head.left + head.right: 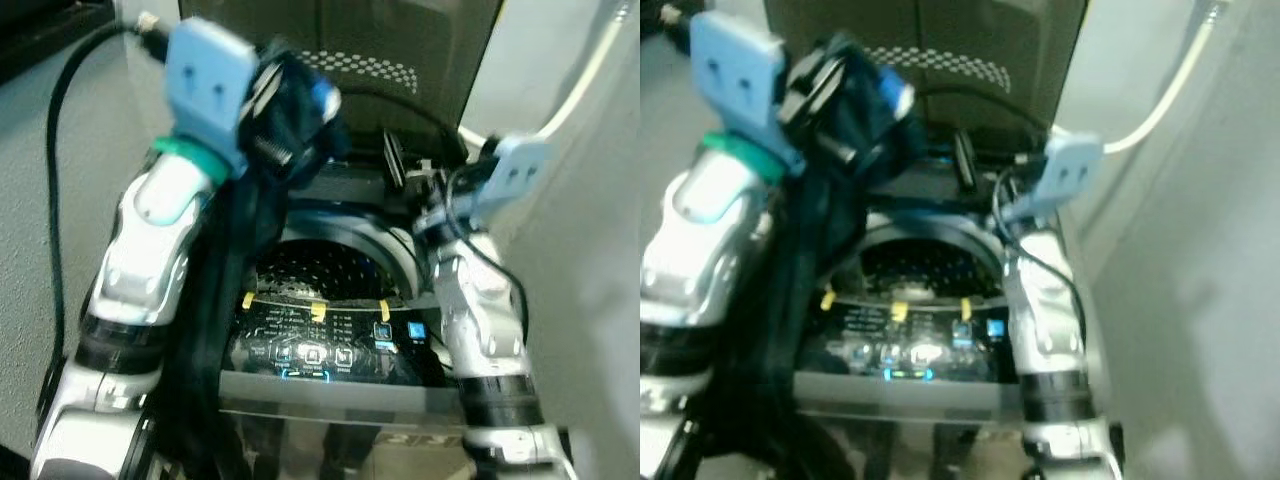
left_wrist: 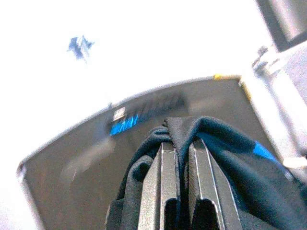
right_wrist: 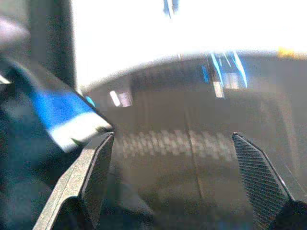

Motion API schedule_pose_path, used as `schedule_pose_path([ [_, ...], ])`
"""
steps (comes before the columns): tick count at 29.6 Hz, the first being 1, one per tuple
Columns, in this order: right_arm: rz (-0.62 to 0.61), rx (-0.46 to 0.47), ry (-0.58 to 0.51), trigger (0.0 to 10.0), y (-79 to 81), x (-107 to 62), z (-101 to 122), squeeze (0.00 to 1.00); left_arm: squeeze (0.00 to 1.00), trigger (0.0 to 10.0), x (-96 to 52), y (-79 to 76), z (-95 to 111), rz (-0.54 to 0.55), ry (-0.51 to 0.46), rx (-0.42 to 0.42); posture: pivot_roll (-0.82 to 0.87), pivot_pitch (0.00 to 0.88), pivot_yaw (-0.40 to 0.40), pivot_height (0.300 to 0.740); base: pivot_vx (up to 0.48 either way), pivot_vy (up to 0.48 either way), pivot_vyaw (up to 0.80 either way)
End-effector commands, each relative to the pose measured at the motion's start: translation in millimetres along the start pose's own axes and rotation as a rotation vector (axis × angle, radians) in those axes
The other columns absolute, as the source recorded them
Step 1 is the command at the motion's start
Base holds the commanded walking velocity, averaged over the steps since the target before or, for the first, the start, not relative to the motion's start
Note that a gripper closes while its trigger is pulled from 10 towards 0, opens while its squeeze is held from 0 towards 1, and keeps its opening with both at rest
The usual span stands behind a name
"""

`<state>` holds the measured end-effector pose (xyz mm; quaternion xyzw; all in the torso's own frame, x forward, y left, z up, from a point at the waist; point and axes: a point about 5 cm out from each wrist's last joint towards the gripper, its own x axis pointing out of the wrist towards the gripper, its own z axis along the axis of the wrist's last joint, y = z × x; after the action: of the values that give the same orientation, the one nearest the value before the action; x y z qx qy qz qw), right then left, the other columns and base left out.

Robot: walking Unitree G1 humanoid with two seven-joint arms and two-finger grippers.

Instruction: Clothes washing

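Observation:
A top-loading washing machine [image 1: 330, 390] stands before me with its lid [image 1: 400, 45] raised and its perforated drum [image 1: 320, 265] open. My left gripper [image 1: 290, 110] is held high over the drum's left side, shut on a dark navy garment [image 1: 225, 290] with a blue patch. The cloth hangs down in a long fold past the machine's front. In the left wrist view the fingers [image 2: 165, 187] pinch the garment [image 2: 225, 158] tightly. My right gripper [image 1: 395, 160] hovers over the drum's far right rim, open, with nothing between its fingers [image 3: 98, 167].
The lit control panel [image 1: 320, 345] with yellow tape tabs runs along the machine's front. A pale wall [image 1: 590, 280] stands close on the right with a white hose [image 1: 585, 85] along it. A grey wall and a black cable [image 1: 60, 110] lie to the left.

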<state>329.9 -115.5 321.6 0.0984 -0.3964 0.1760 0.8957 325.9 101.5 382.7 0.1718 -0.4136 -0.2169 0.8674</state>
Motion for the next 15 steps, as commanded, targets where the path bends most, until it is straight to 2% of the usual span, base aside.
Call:
schedule_pose_path([
  [1,-0.013,-0.005,-0.062,10.0,-4.9,7.0,15,0.00,0.00,10.0,20.4,3.4,3,-0.024,-0.055,0.051,0.01,0.035,0.021,0.740,0.000,0.000,0.00],
  [3,-0.026,-0.017,-0.099,10.0,-7.5,11.2,24,0.00,0.00,10.0,32.9,5.8,7,-0.023,-0.087,0.076,0.00,0.036,0.023,0.740,0.000,0.000,0.00],
  [4,-0.026,-0.017,-0.099,10.0,-7.5,11.2,24,0.00,0.00,10.0,32.9,5.8,7,-0.023,-0.087,0.076,0.00,0.036,0.023,0.740,0.000,0.000,0.00],
  [5,-0.043,-0.031,-0.124,10.0,-9.9,11.9,29,0.00,0.00,10.0,42.9,8.3,13,-0.009,-0.117,0.097,0.00,0.036,0.023,0.740,0.000,0.000,0.00],
  [6,-0.043,-0.031,-0.124,10.0,-9.9,11.9,29,0.00,0.00,10.0,42.9,8.3,13,-0.009,-0.117,0.097,0.00,0.036,0.023,0.740,0.000,0.000,0.00],
  [8,-0.088,-0.068,-0.149,10.0,-16.9,6.9,36,0.00,0.00,10.0,62.7,-3.6,12,-0.082,-0.119,0.122,-0.04,0.037,0.038,0.740,0.000,0.000,0.00],
  [9,-0.088,-0.068,-0.149,10.0,-16.9,6.9,36,0.00,0.00,10.0,62.7,-3.6,12,-0.082,-0.119,0.122,-0.04,0.037,0.038,0.740,0.000,0.000,0.00],
  [10,-0.100,-0.082,-0.140,10.0,-18.7,1.9,35,0.00,0.00,10.0,61.6,-15.8,-15,-0.199,0.056,-0.059,-0.04,0.037,0.038,0.740,0.000,0.000,0.00],
  [11,-0.104,-0.089,-0.125,10.0,-19.2,-2.0,32,0.00,0.00,10.0,52.0,-30.6,-42,-0.321,0.207,-0.215,-0.05,0.036,0.040,0.740,0.000,0.000,0.00],
  [12,-0.104,-0.091,-0.110,10.0,-19.1,-4.8,30,0.00,0.00,10.0,37.8,-42.8,-66,-0.417,0.342,-0.321,-0.05,0.036,0.040,0.740,0.000,0.000,0.00],
  [13,-0.104,-0.093,-0.094,10.0,-19.3,-7.8,27,0.00,0.00,10.0,20.9,-50.4,-84,-0.474,0.424,-0.500,-0.05,0.039,0.038,0.740,0.000,0.000,0.00],
  [14,-0.104,-0.093,-0.094,10.0,-19.3,-7.8,27,0.00,0.00,10.0,20.9,-50.4,-84,-0.474,0.424,-0.500,-0.05,0.039,0.038,0.740,0.000,0.000,0.00],
  [15,-0.103,-0.093,-0.080,10.0,-19.4,-9.9,25,0.00,0.00,10.0,7.4,-51.6,-95,-0.486,0.460,-0.559,-0.04,0.040,0.036,0.740,0.000,0.000,0.00],
])
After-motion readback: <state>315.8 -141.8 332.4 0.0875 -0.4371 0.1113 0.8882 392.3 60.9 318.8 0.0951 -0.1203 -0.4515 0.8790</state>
